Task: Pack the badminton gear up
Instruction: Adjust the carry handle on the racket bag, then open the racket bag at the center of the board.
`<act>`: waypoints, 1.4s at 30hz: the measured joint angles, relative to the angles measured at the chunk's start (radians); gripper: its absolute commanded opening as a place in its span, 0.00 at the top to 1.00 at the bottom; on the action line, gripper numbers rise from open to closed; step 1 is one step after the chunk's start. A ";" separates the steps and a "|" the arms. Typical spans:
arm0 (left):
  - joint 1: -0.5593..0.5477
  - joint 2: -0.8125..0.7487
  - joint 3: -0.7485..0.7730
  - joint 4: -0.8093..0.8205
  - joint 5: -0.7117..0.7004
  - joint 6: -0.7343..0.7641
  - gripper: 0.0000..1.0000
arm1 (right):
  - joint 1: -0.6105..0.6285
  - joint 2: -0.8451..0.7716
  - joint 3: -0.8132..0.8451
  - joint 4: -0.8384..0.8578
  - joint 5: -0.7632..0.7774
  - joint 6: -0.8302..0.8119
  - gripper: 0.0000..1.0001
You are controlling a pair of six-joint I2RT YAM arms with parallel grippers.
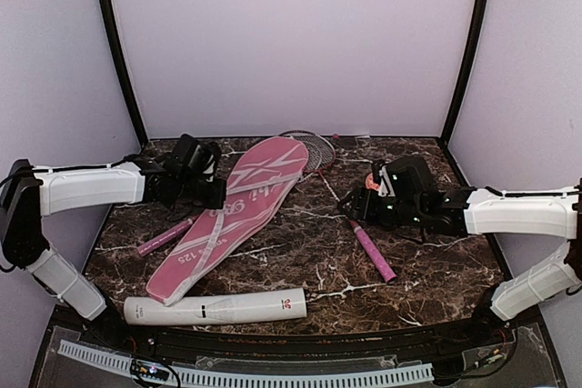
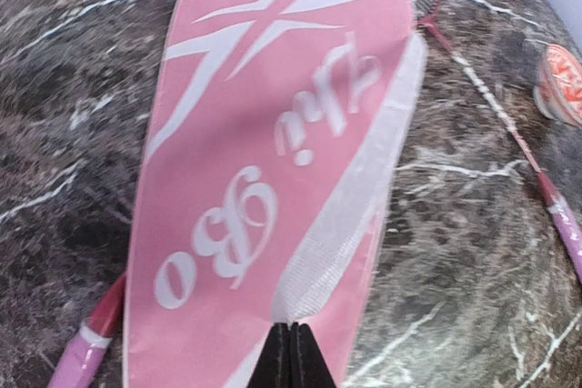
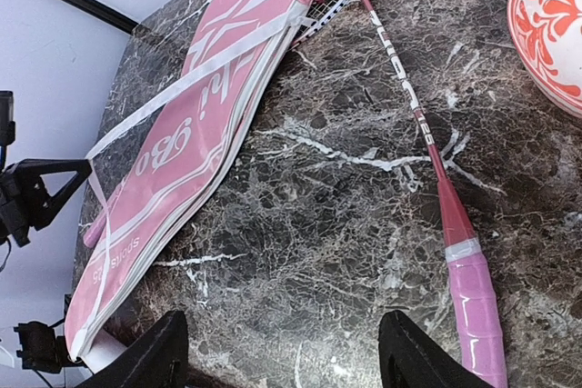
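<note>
Pink racket-shaped fabric bag (image 1: 241, 215) with white lettering lies flat on the dark marble table (image 1: 436, 288) in the top view, narrow end at 7 o'clock, wide end at 1 o'clock. Left gripper (image 1: 215, 195) sits at the bag's 9 o'clock edge. Right gripper (image 1: 353, 210) is at 3 o'clock, apart from the bag. White cardboard tube with red logo (image 1: 218, 308) lies on its side at 6 o'clock, just beside the bag's narrow end. Red-framed racket with pink handle (image 1: 373, 252): head tucked under the bag's wide end, handle pointing to 4 o'clock. Second pink racket handle (image 1: 165, 237) pokes out from under the bag toward 8 o'clock.

Left wrist view: bag fills the frame. Black fingertips (image 2: 284, 361) are pressed together at 6 o'clock on the bag's white carrying strap, pulled up taut above the bag. Jaws closed; the strap is caught. Racket shaft at 3 o'clock, orange-and-white patterned bowl (image 2: 559, 84) at 2 o'clock.

Right wrist view: jaws wide apart, nothing between them, bare marble below. Racket runs from 12 to 5 o'clock, bowl at 2 o'clock, bag at 10 o'clock.
</note>
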 measured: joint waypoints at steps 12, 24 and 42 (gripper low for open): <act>0.100 0.033 -0.085 -0.073 -0.023 0.058 0.62 | 0.000 0.002 0.000 -0.001 0.000 0.000 0.28; 0.034 -0.003 -0.039 -0.107 0.052 0.257 0.37 | 0.000 0.001 0.000 -0.007 0.001 0.000 0.28; -0.083 0.226 0.062 -0.194 -0.052 0.444 0.55 | 0.000 -0.011 0.000 -0.016 0.013 0.000 0.28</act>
